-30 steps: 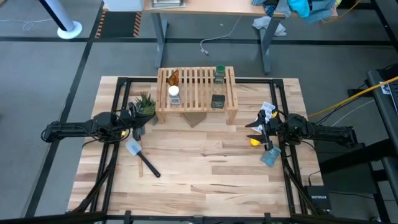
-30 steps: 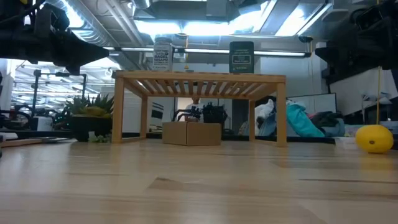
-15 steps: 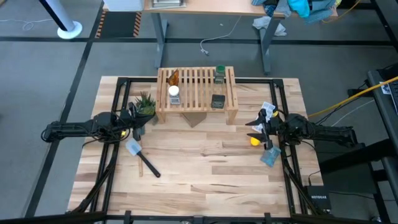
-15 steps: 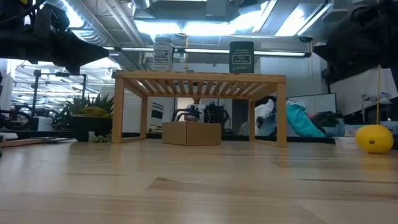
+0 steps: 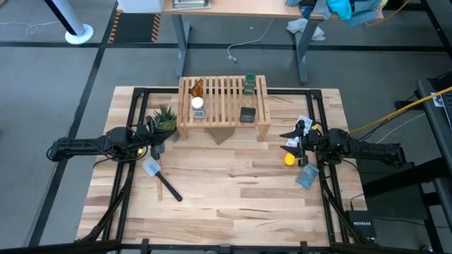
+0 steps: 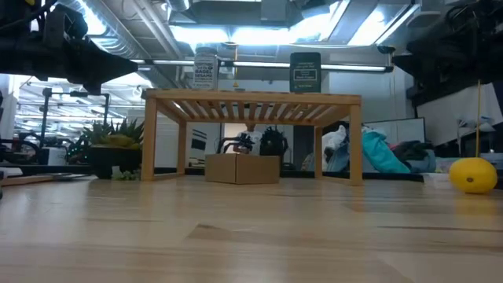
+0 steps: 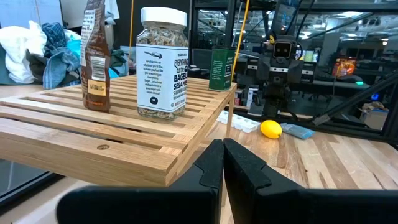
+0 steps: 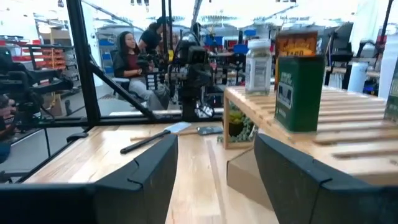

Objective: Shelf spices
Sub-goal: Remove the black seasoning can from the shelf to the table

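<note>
All four spices sit on the shelf [image 5: 223, 99]: amber-orange bottle [image 7: 95, 59], white-capped jar [image 7: 162, 62] labelled "Everything... Bagel Sesame", dark squarish tin [image 5: 247, 115], green-lidded jar [image 5: 249, 85]. Tin's label too blurry to read. Left tool [image 7: 222, 163] pressed together beside the shelf's left end; right tool [image 8: 214, 163] spread wide, over the counter [image 5: 233, 197] near the lemon [image 5: 289, 159].
</note>
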Controlling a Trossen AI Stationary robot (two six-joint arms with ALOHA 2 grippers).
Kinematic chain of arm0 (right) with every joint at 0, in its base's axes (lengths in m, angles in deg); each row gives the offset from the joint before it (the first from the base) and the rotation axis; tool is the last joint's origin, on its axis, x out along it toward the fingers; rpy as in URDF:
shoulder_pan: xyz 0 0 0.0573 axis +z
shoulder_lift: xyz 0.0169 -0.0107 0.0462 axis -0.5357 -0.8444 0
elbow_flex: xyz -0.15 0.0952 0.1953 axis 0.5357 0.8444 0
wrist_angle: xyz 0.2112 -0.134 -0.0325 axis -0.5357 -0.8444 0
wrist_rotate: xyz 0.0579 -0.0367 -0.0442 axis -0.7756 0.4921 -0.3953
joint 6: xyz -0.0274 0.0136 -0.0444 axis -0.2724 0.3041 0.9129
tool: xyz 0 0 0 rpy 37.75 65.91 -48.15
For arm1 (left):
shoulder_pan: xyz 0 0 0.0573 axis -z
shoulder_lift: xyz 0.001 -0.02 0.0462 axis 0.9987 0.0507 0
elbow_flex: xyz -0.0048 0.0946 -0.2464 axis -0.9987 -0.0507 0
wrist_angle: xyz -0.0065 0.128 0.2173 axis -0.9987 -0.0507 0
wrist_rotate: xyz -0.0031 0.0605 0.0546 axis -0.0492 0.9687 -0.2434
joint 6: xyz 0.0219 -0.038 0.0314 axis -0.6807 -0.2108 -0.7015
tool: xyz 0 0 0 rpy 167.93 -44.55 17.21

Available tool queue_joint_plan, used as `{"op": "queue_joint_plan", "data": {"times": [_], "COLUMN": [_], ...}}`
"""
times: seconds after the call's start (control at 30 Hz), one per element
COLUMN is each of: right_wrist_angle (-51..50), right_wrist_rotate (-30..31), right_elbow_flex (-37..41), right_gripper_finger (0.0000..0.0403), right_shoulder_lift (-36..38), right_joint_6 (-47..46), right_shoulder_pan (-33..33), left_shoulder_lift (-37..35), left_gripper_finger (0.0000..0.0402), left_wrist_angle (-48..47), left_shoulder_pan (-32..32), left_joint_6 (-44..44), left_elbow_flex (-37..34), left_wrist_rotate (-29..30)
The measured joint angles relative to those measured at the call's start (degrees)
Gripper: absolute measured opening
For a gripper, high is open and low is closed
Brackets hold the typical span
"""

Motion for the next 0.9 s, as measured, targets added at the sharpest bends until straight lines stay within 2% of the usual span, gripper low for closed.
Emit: {"op": "queue_joint_plan", "data": {"times": [0.1, 0.2, 0.33, 0.57, 0.7, 0.9], "right_wrist_angle": [2.8, 5.8, 8.4, 10.9, 13.5, 24.3], "right_wrist_rotate": [1.1, 6.0, 11.3, 18.1, 19.8, 20.8], "right_elbow_flex": [-0.1, -0.5, -1.0, -1.2, -1.2, -1.2], "right_gripper_finger": [0.022, 0.022, 0.022, 0.0223, 0.0242, 0.0286], "right_shoulder_lift": [0.0, 0.0, 0.0, -2.2, -5.5, -14.1], "right_joint_6": [0.8, 2.8, 5.0, 3.4, 3.7, 3.6], "right_shoulder_pan": [0.0, 0.0, 0.0, 0.0, 0.0, 0.0], "left_shoulder_lift": [0.0, 0.0, 0.0, 0.0, 0.0, 0.0], "left_gripper_finger": [0.0005, 0.0005, 0.0005, 0.0005, 0.0005, 0.0006], "left_wrist_angle": [0.0, 0.0, 0.0, -0.1, -0.1, 0.4], "left_shoulder_pan": [0.0, 0.0, -0.1, 0.1, 0.2, 0.2], "left_joint_6": [-1.8, -2.4, 1.8, 8.8, 8.1, 2.6], "left_elbow_flex": [0.0, 0.0, 0.0, 0.0, 0.0, 0.1], "left_wrist_rotate": [0.0, 0.0, 0.0, -1.4, -1.9, -1.9]}}
